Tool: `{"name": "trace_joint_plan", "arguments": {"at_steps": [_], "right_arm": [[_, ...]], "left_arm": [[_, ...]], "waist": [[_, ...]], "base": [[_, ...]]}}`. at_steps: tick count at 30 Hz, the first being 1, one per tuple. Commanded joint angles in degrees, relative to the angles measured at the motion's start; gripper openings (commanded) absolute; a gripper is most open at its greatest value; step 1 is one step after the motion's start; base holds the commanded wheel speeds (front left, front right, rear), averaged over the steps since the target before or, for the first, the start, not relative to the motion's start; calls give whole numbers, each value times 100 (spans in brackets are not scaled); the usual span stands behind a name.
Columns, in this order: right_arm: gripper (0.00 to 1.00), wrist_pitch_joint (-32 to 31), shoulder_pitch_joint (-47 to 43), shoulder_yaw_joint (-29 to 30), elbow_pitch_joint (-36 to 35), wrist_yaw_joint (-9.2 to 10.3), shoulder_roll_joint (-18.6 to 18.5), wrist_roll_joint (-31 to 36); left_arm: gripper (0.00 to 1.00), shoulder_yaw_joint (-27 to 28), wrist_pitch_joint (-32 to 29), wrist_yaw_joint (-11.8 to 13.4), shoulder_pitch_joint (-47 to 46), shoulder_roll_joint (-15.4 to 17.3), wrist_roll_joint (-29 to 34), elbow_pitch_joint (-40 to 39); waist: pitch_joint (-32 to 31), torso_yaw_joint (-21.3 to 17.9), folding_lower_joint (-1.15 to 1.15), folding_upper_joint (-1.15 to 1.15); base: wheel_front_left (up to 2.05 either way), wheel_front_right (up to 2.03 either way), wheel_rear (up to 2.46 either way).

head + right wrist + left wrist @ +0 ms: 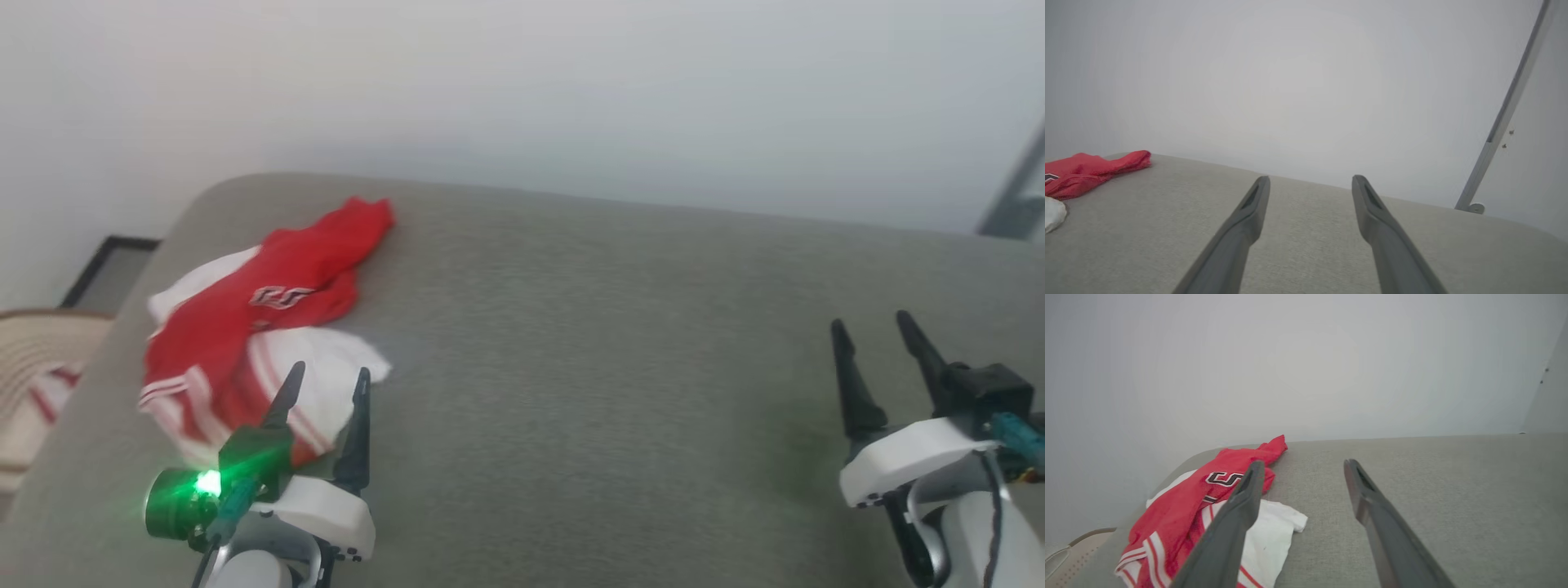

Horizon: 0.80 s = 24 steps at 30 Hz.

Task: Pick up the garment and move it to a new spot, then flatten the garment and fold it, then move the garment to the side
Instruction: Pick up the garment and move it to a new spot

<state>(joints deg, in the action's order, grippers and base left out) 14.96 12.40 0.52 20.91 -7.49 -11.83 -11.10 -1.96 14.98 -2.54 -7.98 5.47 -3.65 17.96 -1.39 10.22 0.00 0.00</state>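
The crumpled garment [245, 327] lies at the left corner of the grey worktop [588, 376], near the left gripper [328, 374], with the right gripper [869, 320] well apart, both with jaws wide and empty.

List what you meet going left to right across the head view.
Beige ribbed object at the left edge → crumpled red-and-white jersey garment → right gripper with two long dark fingers.
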Motion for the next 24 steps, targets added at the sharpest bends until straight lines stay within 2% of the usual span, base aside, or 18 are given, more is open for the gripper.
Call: {"name": "trace_joint_plan", "arguments": {"at_steps": [1,12,24], "right_arm": [[100,29,-16,-78,8,0,39,-21],[100,30,-24,-484,92,1,183,-117],[100,30,745,-1635,414,2,294,-334]], "left_arm": [[100,30,30,24,-39,3,4,20],[100,141,30,65,95,-23,-1,84],[100,696,30,507,671,-174,-222,-618]], "waist": [[-32,406,0,0],[-104,1759,0,0],[243,2015,0,0]], "base": [[0,0,0],[0,0,0],[0,0,0]]}}
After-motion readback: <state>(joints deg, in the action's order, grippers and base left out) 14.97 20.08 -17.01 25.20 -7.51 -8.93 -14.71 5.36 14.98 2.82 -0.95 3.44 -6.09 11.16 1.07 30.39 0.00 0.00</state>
